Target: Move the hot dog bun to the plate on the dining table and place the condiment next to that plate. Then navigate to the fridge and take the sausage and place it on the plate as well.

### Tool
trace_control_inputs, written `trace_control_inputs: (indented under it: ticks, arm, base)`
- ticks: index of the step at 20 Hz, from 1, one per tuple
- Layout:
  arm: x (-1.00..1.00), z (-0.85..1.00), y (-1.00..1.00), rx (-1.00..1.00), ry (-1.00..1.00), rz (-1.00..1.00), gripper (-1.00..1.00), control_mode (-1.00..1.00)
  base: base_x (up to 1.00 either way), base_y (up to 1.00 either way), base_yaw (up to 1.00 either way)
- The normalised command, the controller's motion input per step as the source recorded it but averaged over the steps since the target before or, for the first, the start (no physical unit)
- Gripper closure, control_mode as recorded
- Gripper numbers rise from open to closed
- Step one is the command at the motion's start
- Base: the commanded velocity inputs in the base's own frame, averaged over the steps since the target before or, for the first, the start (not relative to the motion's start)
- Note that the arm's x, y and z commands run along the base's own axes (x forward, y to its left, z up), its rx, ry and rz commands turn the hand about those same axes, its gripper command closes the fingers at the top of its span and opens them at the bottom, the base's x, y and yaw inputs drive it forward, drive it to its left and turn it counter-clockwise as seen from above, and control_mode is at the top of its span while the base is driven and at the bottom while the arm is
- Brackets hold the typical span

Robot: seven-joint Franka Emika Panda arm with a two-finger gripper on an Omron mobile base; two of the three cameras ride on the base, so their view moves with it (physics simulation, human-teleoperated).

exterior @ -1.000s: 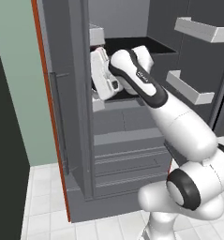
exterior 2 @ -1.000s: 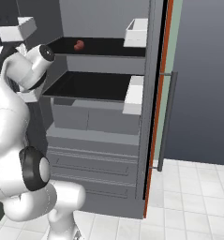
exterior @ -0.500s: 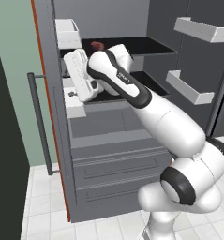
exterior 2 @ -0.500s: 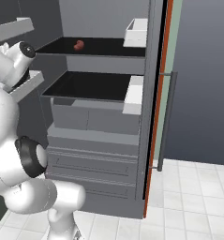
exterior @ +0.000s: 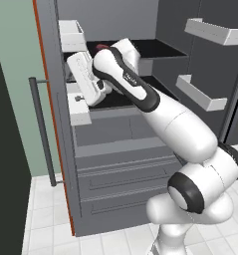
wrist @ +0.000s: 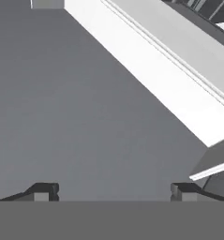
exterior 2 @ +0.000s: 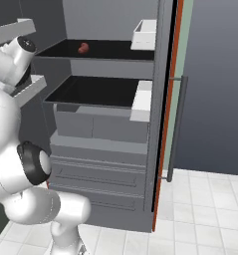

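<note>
The fridge stands open, with black inner shelves and grey drawers below. The sausage, a small dark reddish-brown link, lies on the upper black shelf toward the back; its end peeks out behind my arm. My hand is raised at the left edge of the fridge opening, beside the left door's shelves and left of the sausage. In the hand view my gripper is open, fingertips far apart with nothing between them, facing a grey wall and a slanting white door shelf.
The left door carries a long thin handle and white shelves. More light grey shelves hang on the right door. The open door edge with its handle rises at the right. White floor tiles lie in front.
My arm has swung left, away from the upper shelf toward the left door's shelves. The base views have not shifted. The sausage has not moved.
</note>
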Motion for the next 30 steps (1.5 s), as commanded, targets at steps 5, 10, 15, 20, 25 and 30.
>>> trace_control_inputs:
  ticks: [5, 10, 15, 20, 25, 30]
  arm:
    - [-0.39, 0.0, -0.66, -0.12, -0.22, 0.0, -1.0, -1.0]
    - [-0.4, 0.0, -0.86, -0.14, -0.17, 0.0, -1.0, -1.0]
    - [-0.43, 0.0, -0.94, -0.13, -0.13, 0.0, -1.0, -1.0]
    - [-0.61, 0.0, -0.92, -0.23, -0.21, 0.0, -1.0, -1.0]
    - [-0.76, -0.06, -0.63, -0.31, -0.2, 0.07, -1.0, -1.0]
    - [-0.88, 0.0, -0.51, -0.27, -0.12, 0.08, -1.0, -1.0]
  base:
    - [0.0, 0.0, 0.0]
    - [0.0, 0.0, 0.0]
    - [0.0, 0.0, 0.0]
    - [0.0, 0.0, 0.0]
    - [0.0, 0.0, 0.0]
    - [0.0, 0.0, 0.0]
